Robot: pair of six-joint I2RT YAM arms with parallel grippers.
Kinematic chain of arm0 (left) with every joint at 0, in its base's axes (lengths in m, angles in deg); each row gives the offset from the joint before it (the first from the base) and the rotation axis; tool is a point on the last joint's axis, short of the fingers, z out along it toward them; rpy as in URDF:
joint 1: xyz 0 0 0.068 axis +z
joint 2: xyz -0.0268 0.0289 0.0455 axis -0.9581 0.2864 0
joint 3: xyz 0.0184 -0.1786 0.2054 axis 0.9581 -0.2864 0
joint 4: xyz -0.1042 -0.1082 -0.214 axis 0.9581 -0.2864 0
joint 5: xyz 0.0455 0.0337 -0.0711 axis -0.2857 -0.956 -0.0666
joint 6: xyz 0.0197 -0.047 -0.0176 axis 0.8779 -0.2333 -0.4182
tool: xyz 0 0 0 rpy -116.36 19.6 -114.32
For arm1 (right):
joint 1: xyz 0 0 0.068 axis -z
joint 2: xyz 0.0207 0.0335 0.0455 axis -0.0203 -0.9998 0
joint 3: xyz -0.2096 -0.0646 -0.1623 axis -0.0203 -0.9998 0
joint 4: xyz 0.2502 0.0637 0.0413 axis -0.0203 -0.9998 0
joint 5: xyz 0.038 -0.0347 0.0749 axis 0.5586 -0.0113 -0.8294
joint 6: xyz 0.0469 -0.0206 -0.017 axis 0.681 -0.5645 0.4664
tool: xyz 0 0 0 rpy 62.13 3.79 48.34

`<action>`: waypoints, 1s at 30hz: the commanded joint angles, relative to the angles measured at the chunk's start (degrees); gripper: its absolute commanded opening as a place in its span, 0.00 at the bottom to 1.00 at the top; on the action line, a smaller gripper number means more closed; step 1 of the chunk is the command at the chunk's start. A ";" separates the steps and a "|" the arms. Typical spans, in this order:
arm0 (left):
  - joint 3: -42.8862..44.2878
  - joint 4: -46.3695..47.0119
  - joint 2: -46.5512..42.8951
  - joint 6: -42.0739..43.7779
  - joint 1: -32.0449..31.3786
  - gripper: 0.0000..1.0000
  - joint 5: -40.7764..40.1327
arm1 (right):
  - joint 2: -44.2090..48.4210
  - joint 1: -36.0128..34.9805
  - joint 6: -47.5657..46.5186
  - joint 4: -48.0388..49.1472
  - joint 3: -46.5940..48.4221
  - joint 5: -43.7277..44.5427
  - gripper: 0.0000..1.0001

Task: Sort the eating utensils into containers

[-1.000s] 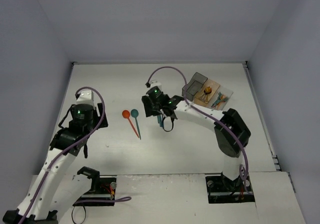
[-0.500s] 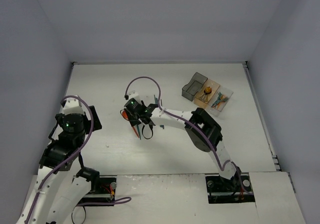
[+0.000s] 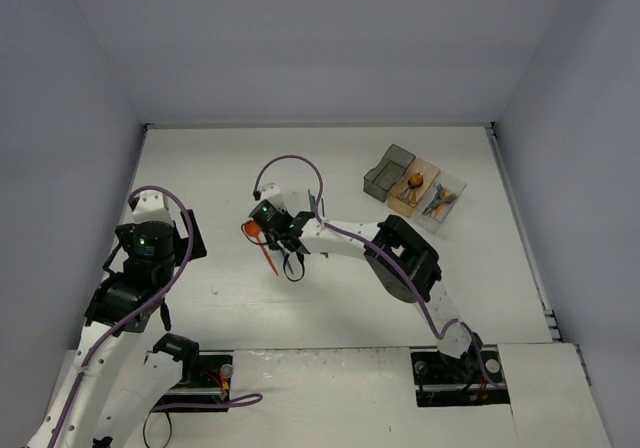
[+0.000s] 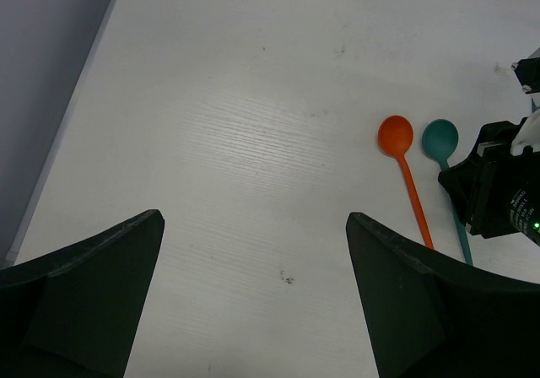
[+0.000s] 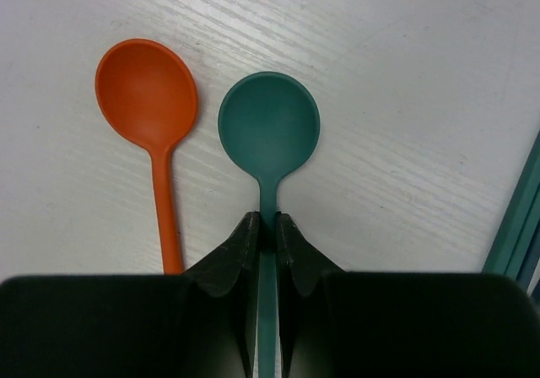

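A teal spoon (image 5: 268, 125) and an orange spoon (image 5: 148, 91) lie side by side on the white table, bowls pointing away from me. My right gripper (image 5: 268, 224) is shut on the teal spoon's handle just behind the bowl. From above, the right gripper (image 3: 272, 230) covers the teal spoon, and the orange spoon (image 3: 254, 231) shows at its left. My left gripper (image 4: 253, 218) is open and empty above bare table, left of both spoons (image 4: 395, 135). The dark grey bin (image 3: 390, 169), orange-tan bin (image 3: 415, 186) and clear bin (image 3: 442, 200) stand at the far right, with utensils in the last two.
More teal utensil handles (image 5: 519, 218) lie on the table just right of the right gripper. The right arm (image 3: 400, 253) stretches across the middle of the table. Grey walls close in the table on the left, back and right.
The right arm has swung left from the table's middle to the two spoons and now grips the teal one. The left arm has drawn back toward the left.
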 commanded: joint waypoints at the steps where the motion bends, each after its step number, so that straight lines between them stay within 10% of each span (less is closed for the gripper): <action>1: 0.36 2.88 0.60 0.24 -0.14 0.90 -0.94 | 5.42 2.05 0.21 -1.57 -3.59 5.38 0.00; 16: 0.18 3.23 2.31 0.95 -0.32 0.97 0.20 | 30.64 25.48 -1.04 -1.74 -14.10 4.71 0.00; 30: 0.27 3.01 3.37 1.04 -0.32 0.98 0.34 | 24.78 46.75 6.83 -1.79 -13.86 -5.34 0.01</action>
